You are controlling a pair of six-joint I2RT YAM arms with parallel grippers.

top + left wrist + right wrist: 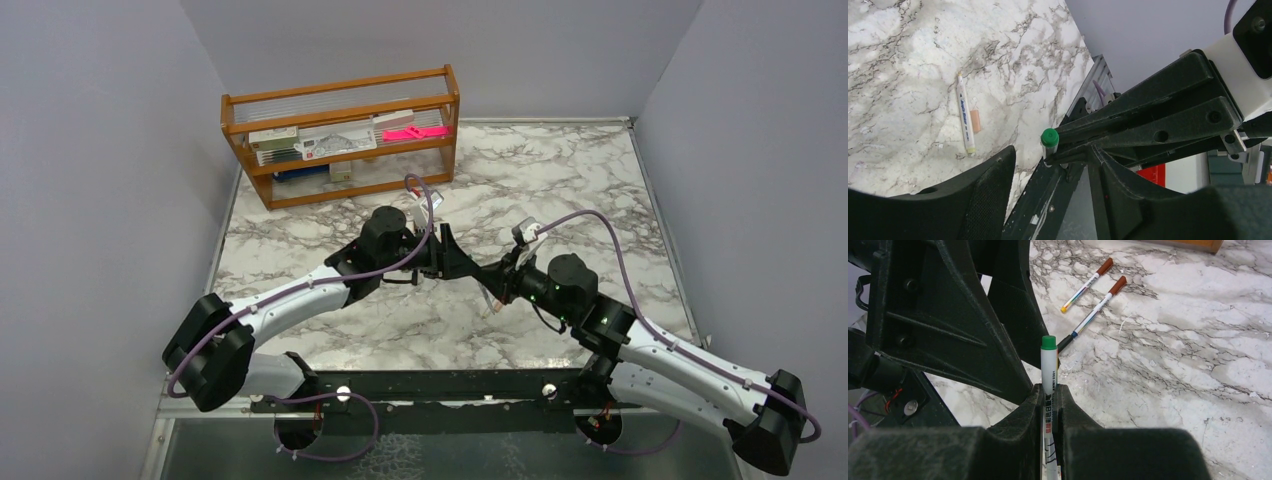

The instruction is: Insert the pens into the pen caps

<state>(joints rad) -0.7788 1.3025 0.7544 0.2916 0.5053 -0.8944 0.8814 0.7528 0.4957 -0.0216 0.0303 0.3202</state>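
Observation:
My right gripper (1049, 390) is shut on a white pen (1049, 371) with a green end, which sticks out past the fingertips. My left gripper (1050, 167) is open, with its jaws spread wide to either side of that green end (1049, 137); nothing is in them. In the top view the left gripper (447, 258) and right gripper (497, 272) meet tip to tip above the table's middle. A white pen (965, 114) lies on the marble with a pale peach cap (976, 121) beside it. Two pens with red-brown ends (1087, 284) (1098, 306) lie farther off.
A wooden rack (340, 140) at the back left holds boxed stationery and a bright pink flat item (412, 131). The black base rail (430, 385) runs along the near edge. Grey walls close in the marble table (560, 180) on three sides.

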